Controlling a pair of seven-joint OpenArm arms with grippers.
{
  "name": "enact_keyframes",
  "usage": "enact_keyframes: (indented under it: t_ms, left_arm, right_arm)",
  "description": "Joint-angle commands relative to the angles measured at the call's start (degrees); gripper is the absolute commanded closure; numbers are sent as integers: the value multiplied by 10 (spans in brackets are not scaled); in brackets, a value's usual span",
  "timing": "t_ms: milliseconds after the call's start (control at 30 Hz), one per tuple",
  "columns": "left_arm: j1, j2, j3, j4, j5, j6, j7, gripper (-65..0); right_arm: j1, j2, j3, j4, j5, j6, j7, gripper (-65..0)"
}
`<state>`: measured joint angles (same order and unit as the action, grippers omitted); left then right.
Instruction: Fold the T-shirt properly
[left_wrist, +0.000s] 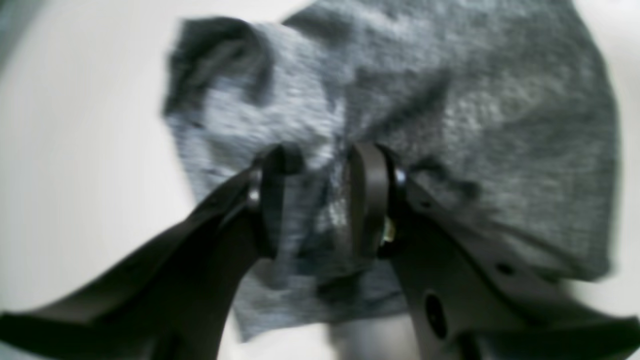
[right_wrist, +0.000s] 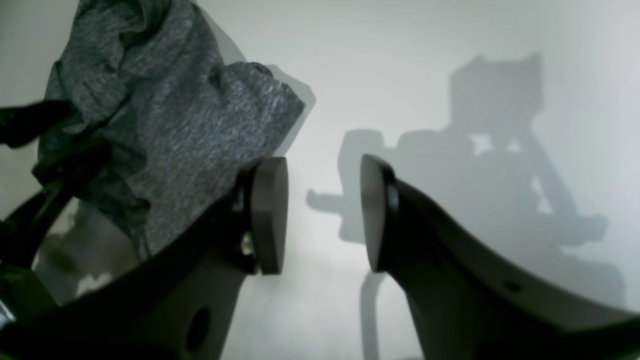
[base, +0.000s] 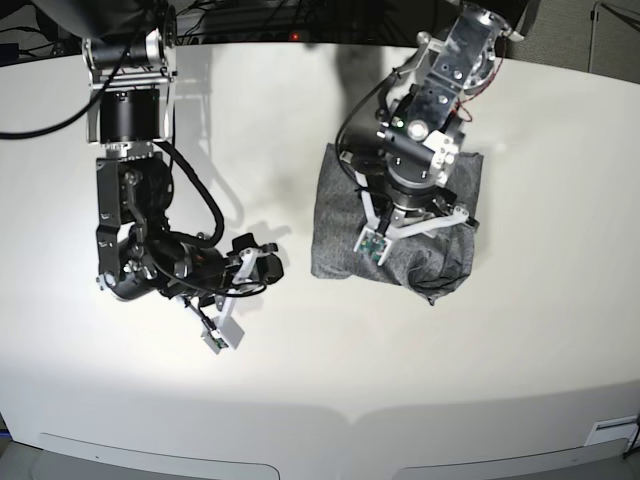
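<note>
On the left of the base view the right gripper (base: 258, 262) hangs low over the bare white counter (base: 300, 380), well apart from the cloth. Its wrist view shows the two dark pads standing apart with only the counter and the arm's shadow between them; nothing is held. At the left edge of that same view a bunched corner of the T-shirt (right_wrist: 165, 110) shows.

Toward the right of the base view the T-shirt (base: 335, 235) lies on the counter as a rumpled grey block, roughly squared but wrinkled, with a raised fold at its near right corner. The left gripper (base: 415, 225) is directly over it, its arm coming down from the far edge of the counter. In the blurred left wrist view the T-shirt (left_wrist: 500, 125) fills most of the picture, and the left gripper (left_wrist: 320, 200) has its pads parted with grey fabric showing between them; whether the cloth is pinched cannot be told
</note>
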<state>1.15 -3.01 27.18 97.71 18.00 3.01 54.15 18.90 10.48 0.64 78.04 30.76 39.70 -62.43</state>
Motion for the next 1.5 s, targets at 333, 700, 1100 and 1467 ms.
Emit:
enact_keyframes:
  t_ms: [333, 700, 1100, 1467]
  left_arm:
    - [-7, 3, -150, 10, -126, -37, -13, -215]
    - [-9, 3, -167, 10, -187, -65, -12, -215]
    - [-42, 3, -167, 10, -185, -66, 8, -215]
    - [-41, 3, -167, 10, -152, -67, 9, 0]
  right_arm:
    - [15, 3, 1, 9, 11, 3, 7, -246]
    - [15, 3, 1, 9, 11, 3, 7, -246]
    - [15, 3, 1, 9, 11, 3, 7, -246]
    - [15, 3, 1, 9, 11, 3, 7, -246]
